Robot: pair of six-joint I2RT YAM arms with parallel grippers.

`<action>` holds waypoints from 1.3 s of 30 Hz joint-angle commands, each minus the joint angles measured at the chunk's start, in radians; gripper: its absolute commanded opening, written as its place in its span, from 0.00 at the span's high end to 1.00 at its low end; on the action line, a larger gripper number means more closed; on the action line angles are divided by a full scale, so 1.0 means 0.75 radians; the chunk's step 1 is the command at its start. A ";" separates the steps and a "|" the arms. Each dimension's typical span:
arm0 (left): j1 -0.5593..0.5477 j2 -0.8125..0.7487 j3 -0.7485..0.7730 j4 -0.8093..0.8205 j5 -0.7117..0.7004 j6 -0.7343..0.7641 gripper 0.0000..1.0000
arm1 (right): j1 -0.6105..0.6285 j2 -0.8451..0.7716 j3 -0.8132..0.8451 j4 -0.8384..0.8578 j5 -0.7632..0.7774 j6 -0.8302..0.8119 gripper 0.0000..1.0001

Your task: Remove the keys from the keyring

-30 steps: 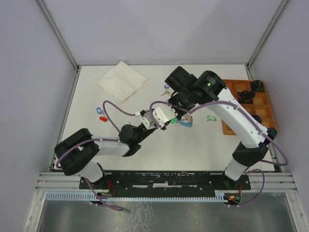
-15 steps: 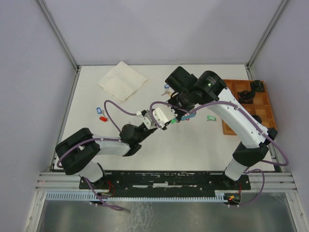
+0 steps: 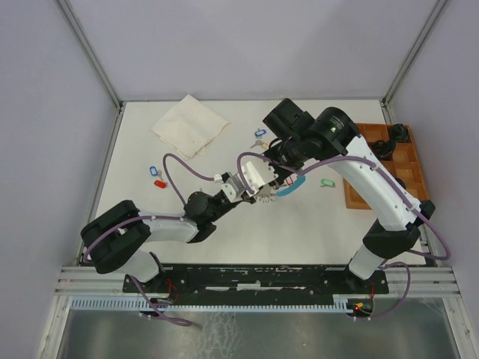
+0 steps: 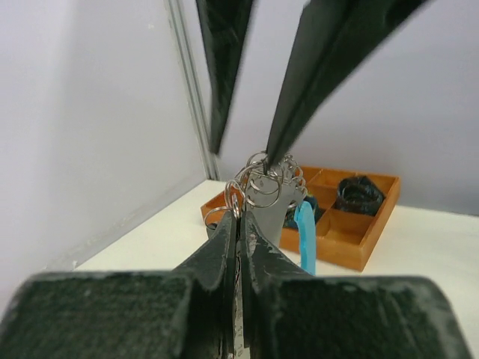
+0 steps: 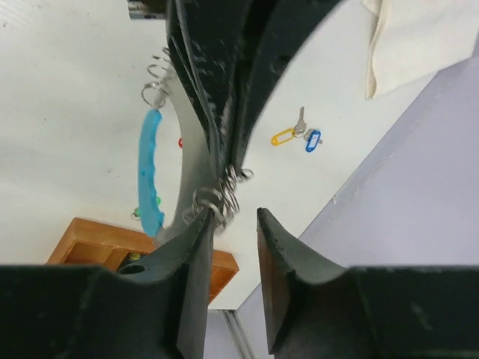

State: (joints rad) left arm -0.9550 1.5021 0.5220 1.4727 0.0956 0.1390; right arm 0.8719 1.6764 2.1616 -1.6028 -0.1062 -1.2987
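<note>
While the left hand [image 4: 238,222] is pinched shut on the keyring [image 4: 304,233], the right hand [image 5: 233,217] stands part open and grips nothing. One fingertip [image 5: 200,232] is right against the ring's silvery wire coils [image 5: 217,200]. The smooth, curved blue band [image 5: 148,168] runs lengthwise toward the wooden tray [image 4: 361,250]. Tagged keys [image 5: 297,136] lie loose on the table [image 5: 67,112], well away from the tray.

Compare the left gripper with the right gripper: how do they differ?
The left gripper is shut, clamped on the keyring; the right gripper is open, with a gap between its fingers. The left gripper points in from the near side; the right gripper from the far side. Both meet at the keyring.
</note>
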 commanded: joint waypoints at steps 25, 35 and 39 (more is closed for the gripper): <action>0.002 -0.440 0.073 -1.197 0.615 0.816 0.97 | -0.724 -0.253 -0.847 0.130 -1.449 -0.429 0.37; 0.001 -0.450 0.108 -1.264 0.799 0.758 0.97 | -0.578 -0.099 -0.785 -0.205 -1.297 -1.258 0.50; 0.000 -0.462 0.110 -1.266 0.816 0.746 0.97 | -0.526 -0.096 -0.815 -0.195 -1.218 -1.322 0.59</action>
State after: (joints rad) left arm -0.9512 1.1984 0.5529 0.4843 0.6510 0.6876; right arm 0.4492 1.6073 1.5536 -1.6035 -1.0649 -2.0022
